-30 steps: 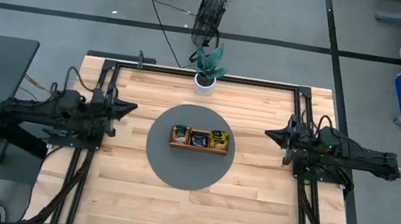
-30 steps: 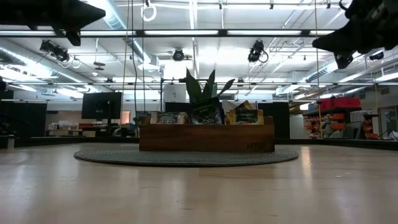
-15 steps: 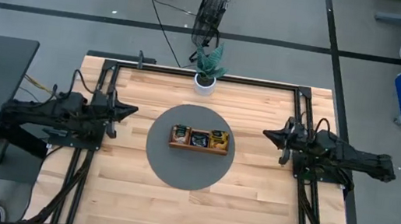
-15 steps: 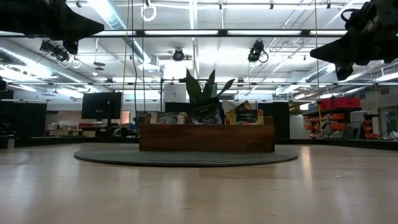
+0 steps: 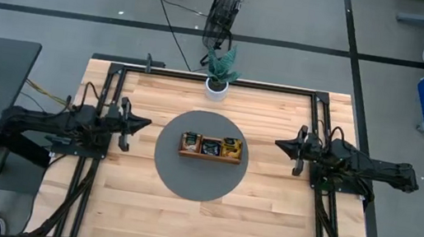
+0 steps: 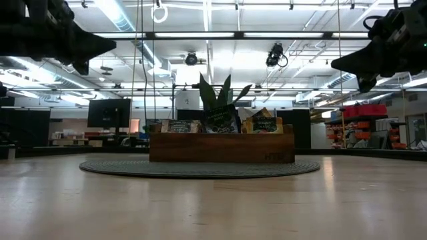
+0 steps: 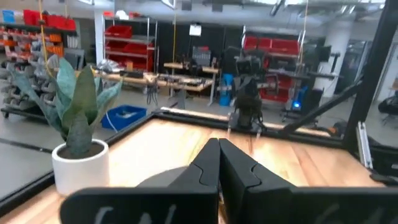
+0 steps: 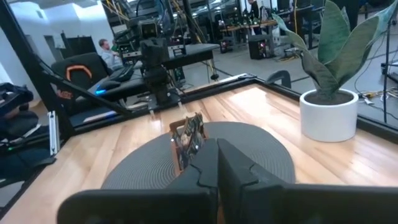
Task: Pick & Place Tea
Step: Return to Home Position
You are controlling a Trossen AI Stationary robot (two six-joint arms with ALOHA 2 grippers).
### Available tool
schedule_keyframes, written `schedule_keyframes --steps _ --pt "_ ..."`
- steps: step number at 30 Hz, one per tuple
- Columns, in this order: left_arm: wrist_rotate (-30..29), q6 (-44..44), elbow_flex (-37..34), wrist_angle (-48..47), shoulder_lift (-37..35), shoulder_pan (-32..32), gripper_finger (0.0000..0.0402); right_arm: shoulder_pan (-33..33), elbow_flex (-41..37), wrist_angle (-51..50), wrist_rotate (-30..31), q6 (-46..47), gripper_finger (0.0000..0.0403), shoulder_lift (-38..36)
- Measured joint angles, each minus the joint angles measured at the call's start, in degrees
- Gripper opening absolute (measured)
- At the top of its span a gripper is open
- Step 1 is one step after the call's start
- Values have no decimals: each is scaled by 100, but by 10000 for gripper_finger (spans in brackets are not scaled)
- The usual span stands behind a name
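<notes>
The tea sachets stand upright in the compartments of a brown wooden tray (image 5: 209,156): white-green ones (image 5: 191,141) on the left, dark ones (image 5: 210,147) in the middle, orange-yellow ones (image 5: 230,146) on the right. Their tops stick out above the tray's rim (image 6: 220,138). The tray rests on a round grey mat (image 5: 198,179) at the table's middle. My left gripper (image 5: 147,122) hovers shut to the left of the mat and points at the tray. My right gripper (image 5: 277,143) hovers shut to the right of the mat, facing it. Neither holds anything.
A potted green plant (image 5: 219,76) in a white pot stands at the middle of the table's far edge, behind the tray. Black frame rails (image 5: 98,161) run along the table's left and right sides. Bare wood (image 5: 197,224) lies between the mat and the near edge.
Both grippers have come down toward the table, each on its own side of the mat, staying shut and roughly level. The tray and the tea have not moved.
</notes>
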Motion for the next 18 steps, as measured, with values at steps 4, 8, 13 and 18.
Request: schedule_keyframes --steps 4,8,13,18 --pt "26 69 -219 55 4 2 2 0 0 -6 -115 2 0 0" --pt "32 256 -391 282 0 1 2 0 0 -15 -149 -3 0 0" --pt "138 256 -389 260 -1 0 2 0 0 -20 -148 -28 0 0" --pt "138 55 -391 15 2 0 2 0 0 -20 -137 -146 0 0"
